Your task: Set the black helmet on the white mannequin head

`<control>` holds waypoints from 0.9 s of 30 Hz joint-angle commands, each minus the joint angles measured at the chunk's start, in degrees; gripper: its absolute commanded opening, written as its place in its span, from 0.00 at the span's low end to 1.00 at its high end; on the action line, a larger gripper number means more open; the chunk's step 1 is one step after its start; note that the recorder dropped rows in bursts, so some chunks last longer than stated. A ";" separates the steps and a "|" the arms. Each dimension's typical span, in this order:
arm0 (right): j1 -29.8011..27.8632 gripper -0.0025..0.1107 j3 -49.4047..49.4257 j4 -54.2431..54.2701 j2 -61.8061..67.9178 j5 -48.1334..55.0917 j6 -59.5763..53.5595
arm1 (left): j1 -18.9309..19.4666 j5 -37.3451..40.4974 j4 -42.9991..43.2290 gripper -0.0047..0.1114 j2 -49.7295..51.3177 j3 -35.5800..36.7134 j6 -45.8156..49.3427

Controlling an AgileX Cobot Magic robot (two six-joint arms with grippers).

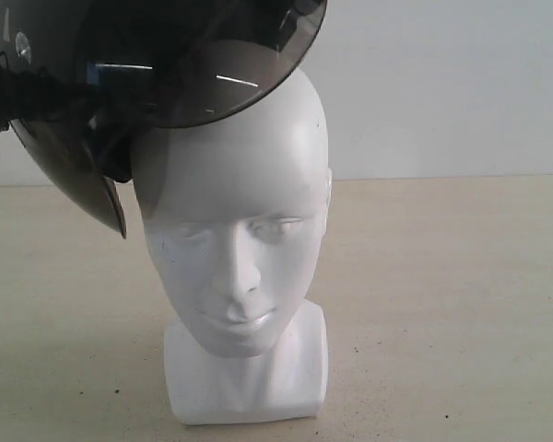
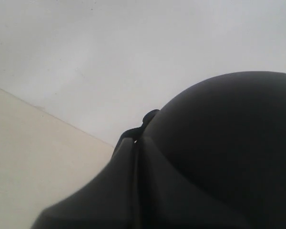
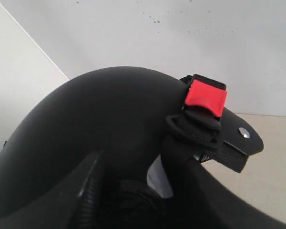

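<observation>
The black helmet (image 1: 92, 37) hangs tilted in the air at the upper left, and its smoky visor (image 1: 203, 87) overlaps the crown of the white mannequin head (image 1: 240, 212). The head stands upright on its squarish base (image 1: 249, 387). In the left wrist view my left gripper (image 2: 133, 145) has its dark fingers pressed close together at the edge of the helmet shell (image 2: 229, 138). My right gripper (image 3: 133, 164) straddles the rim of the helmet (image 3: 100, 114), with one ribbed finger (image 3: 83, 195) on the outside. Whether it presses the rim is hidden. A sliver of the mannequin head (image 3: 158, 177) shows through the gap.
The helmet's strap carries a red buckle (image 3: 207, 98) that sticks out past the rim. A beige tabletop (image 1: 461, 304) spreads around the mannequin, with a pale wall (image 1: 442, 83) behind it.
</observation>
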 commanded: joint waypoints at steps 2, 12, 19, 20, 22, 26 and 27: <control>0.91 0.02 2.60 -0.17 2.61 10.14 -3.43 | -2.72 -33.54 6.67 0.08 -0.83 -0.34 2.14; 0.91 0.02 2.60 -0.87 0.20 11.29 -3.66 | -2.72 -33.54 6.82 0.08 -0.95 -0.34 1.91; 0.91 0.02 2.60 -1.50 -0.02 13.41 -3.56 | -2.80 -33.54 6.92 0.08 -0.95 -0.34 1.92; 0.91 0.02 2.60 -1.60 -0.02 13.39 -3.56 | -2.80 -33.54 7.05 0.08 -0.95 -0.34 1.92; 0.91 0.02 2.60 -1.58 -0.02 13.39 -3.67 | -2.80 -33.54 7.19 0.08 -0.95 -0.34 1.55; 0.91 0.02 2.60 -1.58 -0.02 13.82 -3.79 | -2.80 -33.54 7.19 0.08 -0.95 -0.34 1.55; 0.91 0.02 2.60 -1.58 -0.02 13.99 -3.79 | -2.80 -33.54 7.19 0.08 -0.95 -0.34 1.55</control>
